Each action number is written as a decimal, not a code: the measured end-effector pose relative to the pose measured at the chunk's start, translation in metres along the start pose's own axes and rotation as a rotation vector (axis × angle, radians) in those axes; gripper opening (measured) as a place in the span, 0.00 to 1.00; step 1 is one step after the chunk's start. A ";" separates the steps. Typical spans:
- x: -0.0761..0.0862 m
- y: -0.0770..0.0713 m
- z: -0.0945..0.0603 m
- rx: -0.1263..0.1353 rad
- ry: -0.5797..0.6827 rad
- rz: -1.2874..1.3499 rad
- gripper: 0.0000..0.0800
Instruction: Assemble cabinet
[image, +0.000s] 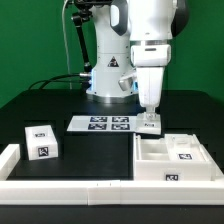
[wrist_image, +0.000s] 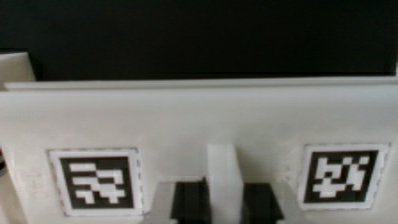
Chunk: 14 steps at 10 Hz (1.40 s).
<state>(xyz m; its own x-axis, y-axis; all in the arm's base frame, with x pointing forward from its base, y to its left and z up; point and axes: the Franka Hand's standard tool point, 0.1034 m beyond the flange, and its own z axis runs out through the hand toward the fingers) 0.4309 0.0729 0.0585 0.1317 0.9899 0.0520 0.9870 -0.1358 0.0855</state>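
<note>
Exterior view: you see the gripper (image: 150, 125) holding a loose white panel by the far edge of the cabinet (image: 150, 166), at the exterior view's right, near the marker board (image: 103, 123) | Wrist view: its fingers (wrist_image: 189, 203) pinch the panel's upright rib (wrist_image: 222, 165) between two tags (wrist_image: 95, 180).

White arm (image: 150, 35), white pincer (image: 150, 122), black cables (image: 72, 45)

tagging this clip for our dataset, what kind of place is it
Likely a robot lab test bench: a green backdrop behind a black table, a fixed marker board, and a tagged white cabinet.
</note>
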 end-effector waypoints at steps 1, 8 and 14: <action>0.000 -0.001 0.000 0.002 -0.001 0.000 0.09; -0.001 0.011 0.000 -0.009 0.002 0.007 0.09; 0.002 0.020 0.002 -0.014 0.005 -0.053 0.09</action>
<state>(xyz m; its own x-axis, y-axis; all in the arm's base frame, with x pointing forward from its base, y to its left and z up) 0.4507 0.0718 0.0585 0.0789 0.9955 0.0524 0.9913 -0.0839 0.1019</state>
